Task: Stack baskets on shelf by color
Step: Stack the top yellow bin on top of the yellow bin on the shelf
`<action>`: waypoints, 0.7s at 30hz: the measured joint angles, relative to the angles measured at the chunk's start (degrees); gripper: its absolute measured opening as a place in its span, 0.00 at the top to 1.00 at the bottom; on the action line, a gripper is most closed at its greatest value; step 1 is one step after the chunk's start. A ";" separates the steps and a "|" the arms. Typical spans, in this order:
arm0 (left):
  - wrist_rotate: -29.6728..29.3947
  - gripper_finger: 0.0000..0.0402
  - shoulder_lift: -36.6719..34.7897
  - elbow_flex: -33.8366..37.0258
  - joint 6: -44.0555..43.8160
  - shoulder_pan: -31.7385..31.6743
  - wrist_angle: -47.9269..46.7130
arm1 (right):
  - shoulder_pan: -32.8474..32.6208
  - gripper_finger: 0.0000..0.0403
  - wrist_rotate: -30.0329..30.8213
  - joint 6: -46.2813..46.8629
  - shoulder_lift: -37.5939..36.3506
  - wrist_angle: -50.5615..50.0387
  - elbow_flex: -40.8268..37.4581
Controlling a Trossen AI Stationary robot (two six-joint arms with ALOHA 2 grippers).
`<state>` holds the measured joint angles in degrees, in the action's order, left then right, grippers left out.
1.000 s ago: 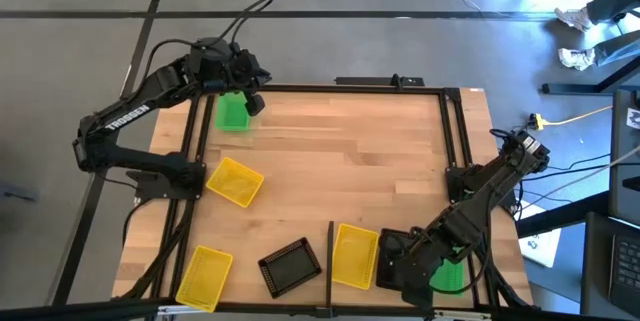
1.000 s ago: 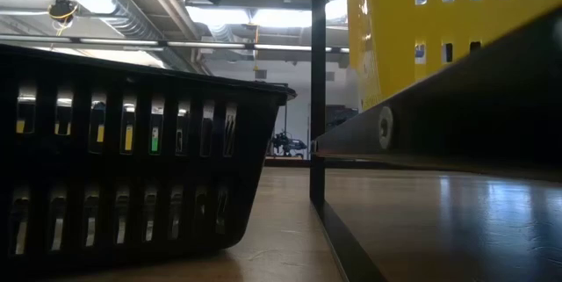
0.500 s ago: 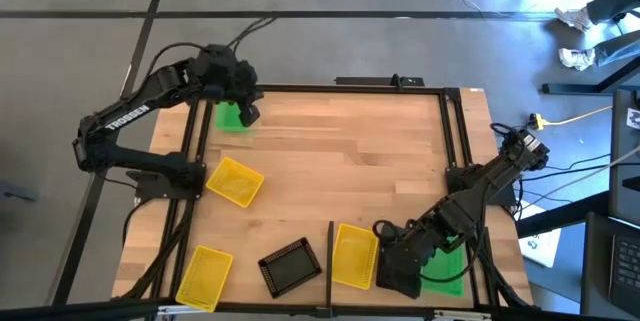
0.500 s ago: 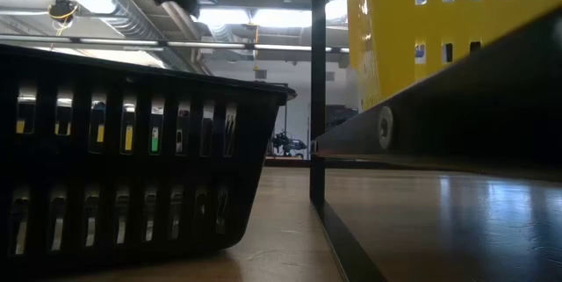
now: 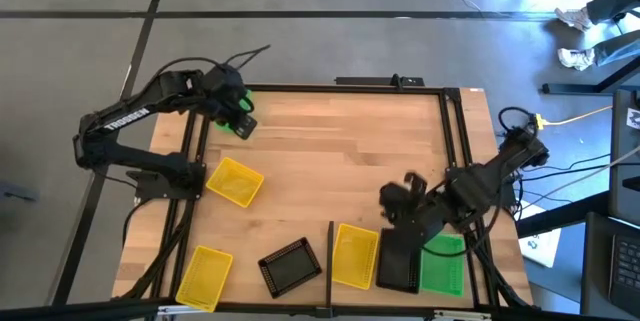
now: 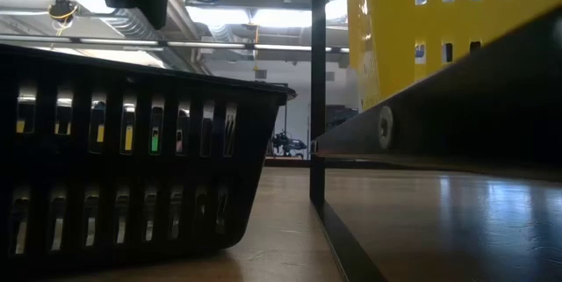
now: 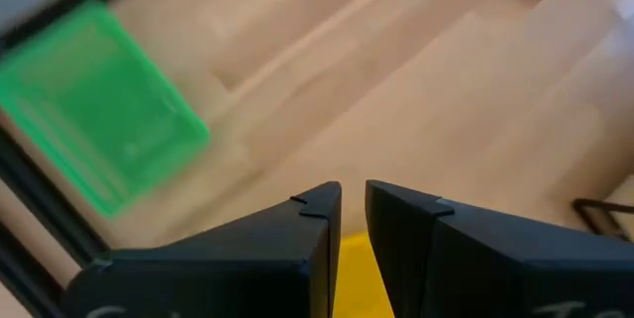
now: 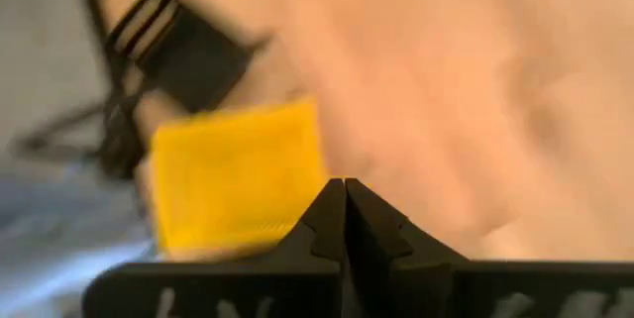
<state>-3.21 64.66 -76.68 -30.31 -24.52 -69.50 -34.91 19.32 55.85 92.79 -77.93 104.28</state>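
On the shelf (image 5: 440,296), 1 yellow basket (image 5: 354,256), 1 black basket (image 5: 399,271) and 1 green basket (image 5: 442,265) sit side by side; 4 baskets lie loose on the surface (image 5: 340,161). The right gripper (image 5: 398,195) is closed and empty; the left gripper (image 5: 240,119), slightly parted and empty, hovers over another green basket (image 7: 99,115).

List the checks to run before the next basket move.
1. right gripper shut, holding nothing: ok.
2. black basket and green basket lying side by side: ok.
3. yellow baskets gathered together: not ok, all three lie apart.
4. left gripper at the far green basket: ok.
5. Left grip on that basket: none.
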 joint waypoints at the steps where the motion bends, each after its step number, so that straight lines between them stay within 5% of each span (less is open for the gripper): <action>1: 0.36 0.90 0.00 0.02 -2.26 0.74 -0.53 | 0.24 0.99 3.12 -0.30 0.00 -1.40 1.42; 10: 2.09 0.90 -0.02 2.61 -9.43 7.73 -0.68 | 3.08 1.00 21.77 -8.26 0.00 -4.42 11.23; 21: 1.80 0.90 -0.02 9.30 2.37 10.08 -0.74 | 8.18 0.97 16.91 -16.98 0.00 -4.27 13.43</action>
<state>-1.41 64.64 -67.39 -27.94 -14.44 -70.24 -26.73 36.23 38.87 92.79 -82.19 117.71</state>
